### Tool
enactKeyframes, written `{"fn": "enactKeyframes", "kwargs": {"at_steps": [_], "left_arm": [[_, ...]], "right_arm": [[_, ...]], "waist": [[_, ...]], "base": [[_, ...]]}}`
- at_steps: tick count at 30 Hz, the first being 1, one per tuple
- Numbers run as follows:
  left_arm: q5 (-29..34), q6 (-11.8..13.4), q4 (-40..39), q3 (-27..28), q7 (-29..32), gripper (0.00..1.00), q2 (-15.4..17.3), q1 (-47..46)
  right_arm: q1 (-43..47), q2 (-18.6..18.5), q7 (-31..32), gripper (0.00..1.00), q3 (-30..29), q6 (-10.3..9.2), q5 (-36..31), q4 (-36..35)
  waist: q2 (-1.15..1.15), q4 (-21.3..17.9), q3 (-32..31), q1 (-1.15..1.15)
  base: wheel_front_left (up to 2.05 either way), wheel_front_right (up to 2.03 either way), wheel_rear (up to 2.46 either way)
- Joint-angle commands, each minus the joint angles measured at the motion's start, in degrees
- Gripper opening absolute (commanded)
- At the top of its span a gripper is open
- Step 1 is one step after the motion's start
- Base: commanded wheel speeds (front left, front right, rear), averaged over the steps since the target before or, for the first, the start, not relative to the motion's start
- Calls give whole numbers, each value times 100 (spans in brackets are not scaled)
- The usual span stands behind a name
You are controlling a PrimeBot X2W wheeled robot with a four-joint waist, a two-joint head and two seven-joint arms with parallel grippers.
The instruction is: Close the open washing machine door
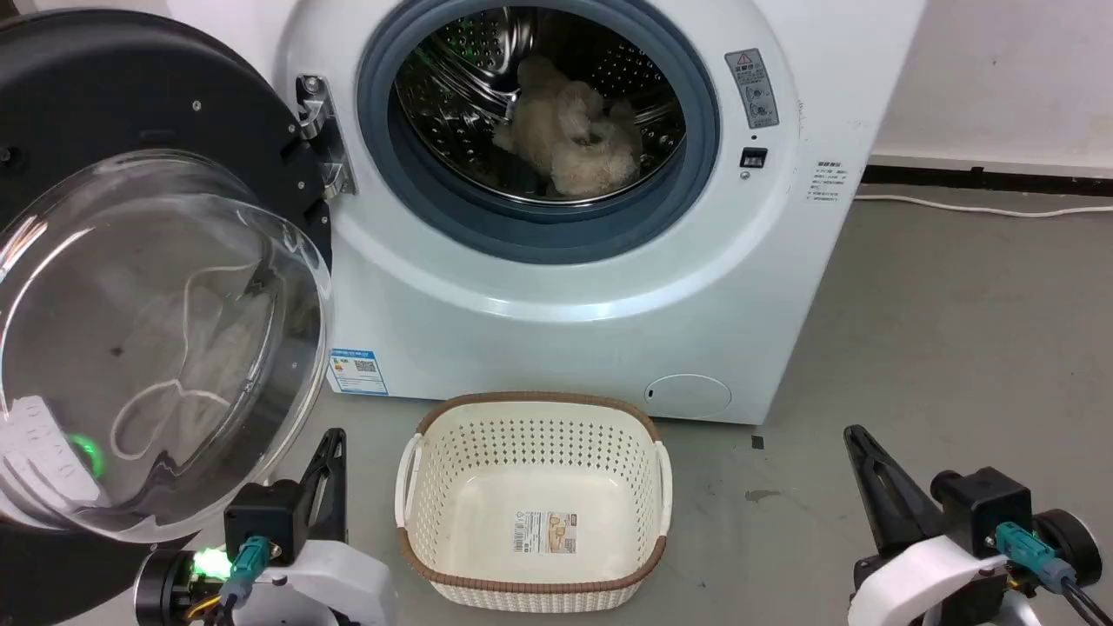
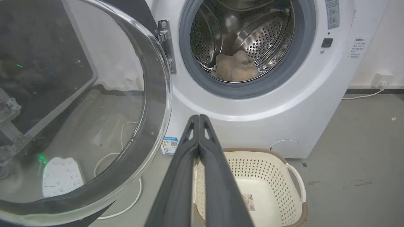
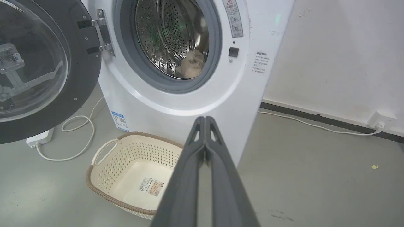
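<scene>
Facing one washing machine (image 1: 565,330) — white, filling twelve o'clock of the head view, with the drum (image 1: 487,78) mouth uncovered. Hanging wide open at nine to ten o'clock: one washing machine door (image 1: 130,87), black-framed, pivoting on a metal hinge (image 1: 317,130) at the mouth's nine o'clock side, pushing its clear bowl (image 1: 156,348) out toward the camera. Sitting on the floor (image 1: 939,330) at six o'clock of the machine: one cream basket (image 1: 535,400).

Waiting low, two hands. Left hand (image 1: 332,443) at seven o'clock, pinched closed and gripping nothing, just beneath the bowl's lower rim. Right hand (image 1: 861,443) at five o'clock, likewise pinched closed and empty, well apart from the door.

Lying inside the drum: one fluffy beige bundle (image 1: 569,130).

Judging the deciding relation — door lying at about eleven o'clock from the left hand and far nearer to it than to the right. Judging the left arm better placed for getting behind the door's outer face and sweeping it toward one o'clock about the hinge, passing above the basket.
</scene>
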Motion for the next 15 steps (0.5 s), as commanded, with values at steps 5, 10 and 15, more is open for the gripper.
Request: {"fn": "enactKeyframes", "kwargs": {"at_steps": [5, 10, 15], "left_arm": [[16, 16, -21, 6, 2, 0, -2, 23], [16, 16, -21, 6, 2, 0, -2, 23], [16, 16, -21, 6, 2, 0, -2, 23]], "right_arm": [[28, 25, 3, 0, -12, 5, -35, -29], [28, 25, 3, 0, -12, 5, -35, -29], [28, 25, 3, 0, -12, 5, -35, -29]], "waist": [[0, 0, 0, 0], [0, 0, 0, 0], [0, 0, 0, 0]], "base": [[0, 0, 0], [0, 0, 0], [0, 0, 0]]}}
